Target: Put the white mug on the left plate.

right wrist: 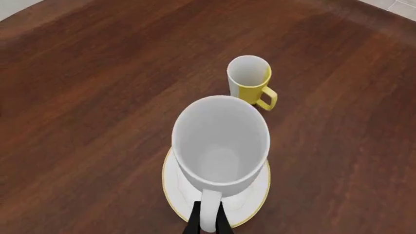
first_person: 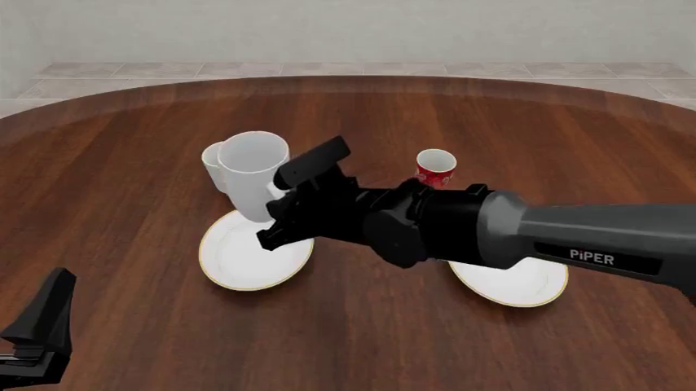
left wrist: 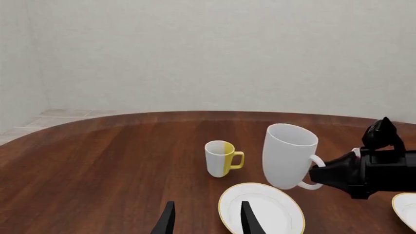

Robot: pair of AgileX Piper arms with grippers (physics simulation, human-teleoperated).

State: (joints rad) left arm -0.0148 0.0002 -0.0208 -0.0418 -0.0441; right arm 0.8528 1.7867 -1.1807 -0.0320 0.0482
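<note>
The white mug (left wrist: 289, 156) (first_person: 253, 175) (right wrist: 221, 144) is held slightly tilted over the far part of the left plate (left wrist: 260, 209) (first_person: 253, 262) (right wrist: 174, 196). My right gripper (first_person: 279, 199) (left wrist: 323, 173) (right wrist: 208, 222) is shut on the mug's loop handle. Whether the mug's base touches the plate I cannot tell. My left gripper (left wrist: 208, 222) (first_person: 39, 319) stands open and holds nothing, low at the near left of the table, short of the plate.
A smaller yellow-and-white mug (left wrist: 222, 158) (right wrist: 251, 80) (first_person: 211, 161) stands just behind the plate, close to the white mug. A red patterned cup (first_person: 435, 168) stands further right. A second alike plate (first_person: 511, 283) (left wrist: 406, 208) lies under the right arm.
</note>
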